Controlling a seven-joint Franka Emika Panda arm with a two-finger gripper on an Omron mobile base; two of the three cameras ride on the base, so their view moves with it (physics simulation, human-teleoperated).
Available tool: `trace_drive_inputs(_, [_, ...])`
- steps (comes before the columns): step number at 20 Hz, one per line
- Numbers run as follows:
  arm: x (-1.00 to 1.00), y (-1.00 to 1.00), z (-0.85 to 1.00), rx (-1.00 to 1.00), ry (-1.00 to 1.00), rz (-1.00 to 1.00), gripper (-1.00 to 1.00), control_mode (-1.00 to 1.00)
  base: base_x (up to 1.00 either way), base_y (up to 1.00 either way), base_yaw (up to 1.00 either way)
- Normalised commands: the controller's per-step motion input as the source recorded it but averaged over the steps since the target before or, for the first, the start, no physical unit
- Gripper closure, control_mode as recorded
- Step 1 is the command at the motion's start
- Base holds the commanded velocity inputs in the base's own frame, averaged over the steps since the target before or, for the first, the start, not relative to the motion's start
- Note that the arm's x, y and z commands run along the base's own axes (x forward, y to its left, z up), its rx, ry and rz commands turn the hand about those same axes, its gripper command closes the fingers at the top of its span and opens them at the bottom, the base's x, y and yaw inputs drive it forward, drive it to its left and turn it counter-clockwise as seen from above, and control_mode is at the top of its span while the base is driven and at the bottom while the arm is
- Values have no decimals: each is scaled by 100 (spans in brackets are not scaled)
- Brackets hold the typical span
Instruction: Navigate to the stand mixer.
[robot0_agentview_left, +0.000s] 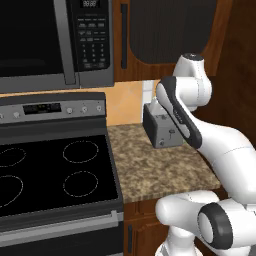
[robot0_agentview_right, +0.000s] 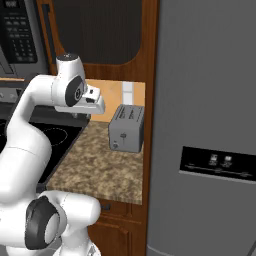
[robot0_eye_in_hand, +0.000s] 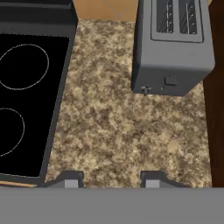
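Observation:
The stand mixer is out of view. My gripper (robot0_eye_in_hand: 111, 180) hangs open over a speckled brown granite counter (robot0_eye_in_hand: 113, 127), with nothing between its fingertips (robot0_eye_in_hand: 70, 179). A boxy grey toaster (robot0_eye_in_hand: 173, 48) stands ahead of the gripper on the far right part of that counter. In the right base view the hand (robot0_agentview_right: 94, 102) is raised above the counter's left part, to the left of the toaster (robot0_agentview_right: 127, 129). The left base view has the arm in front of the toaster (robot0_agentview_left: 161, 130).
A black glass-top stove (robot0_agentview_left: 55, 175) borders the counter on the left, with a microwave (robot0_agentview_left: 55, 40) above it. A tall grey refrigerator (robot0_agentview_right: 205, 125) and a wooden side panel (robot0_agentview_right: 149, 100) close off the counter's right side. Dark-fronted wooden cabinets (robot0_agentview_right: 100, 30) hang overhead.

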Motion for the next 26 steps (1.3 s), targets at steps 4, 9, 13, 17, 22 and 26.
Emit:
trace_drive_inputs(4, [-69, 0, 0, 0, -3, 3, -100, -100, 0, 0, 0])
trace_drive_inputs(9, [-100, 0, 0, 1, -13, 6, -100, -100, 0, 0, 0])
trace_drive_inputs(13, [-86, 0, 0, 0, -3, 2, -100, -100, 0, 0, 0])
trace_drive_inputs(17, [-19, 0, 0, 0, 0, 0, -100, -100, 0, 0, 0])
trace_drive_inputs(22, [-2, 0, 0, 0, 0, 0, -100, 100, -53, 7, 8])
trace_drive_inputs(26, [0, 0, 0, 0, 0, 0, -100, 100, -96, 65, 34])
